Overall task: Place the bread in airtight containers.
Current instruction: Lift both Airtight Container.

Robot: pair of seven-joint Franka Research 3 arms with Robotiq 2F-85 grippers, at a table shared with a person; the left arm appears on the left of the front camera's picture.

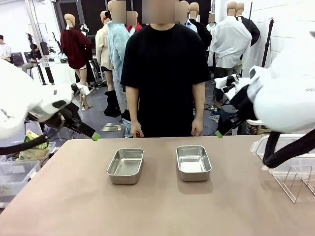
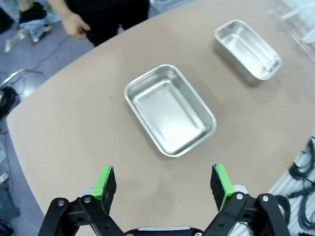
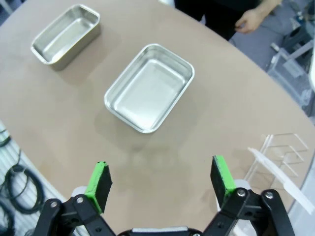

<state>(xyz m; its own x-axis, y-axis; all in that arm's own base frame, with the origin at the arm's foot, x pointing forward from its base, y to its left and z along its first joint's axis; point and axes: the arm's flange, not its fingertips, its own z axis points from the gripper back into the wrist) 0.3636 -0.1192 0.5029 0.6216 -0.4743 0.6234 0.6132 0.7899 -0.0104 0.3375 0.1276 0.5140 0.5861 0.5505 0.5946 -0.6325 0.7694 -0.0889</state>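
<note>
Left hand [image 2: 165, 179]: jaws spread wide, green pads [image 2: 105, 181] well apart, nothing between them. It hovers above the worktop [image 1: 74, 196], up and to the left of the left tin [image 1: 126, 164], not touching it. In the left wrist view the tin lies just ahead of the pads.

Right hand [image 3: 160, 179]: likewise wide open, holding nothing. It is raised well to the right of the left tin, out past the right tin [image 1: 193, 162].

Left tin: sits flat on the worktop, open-topped, bare steel floor showing.

Right tin: stands to the right of the left tin, a strip of worktop between them, in the same state.

Clear rack [image 1: 295, 177]: farther right of the left tin, at the worktop's edge.

Person [image 1: 165, 73]: stands beyond the left tin at the far edge, black shirt, arms hanging down.
</note>
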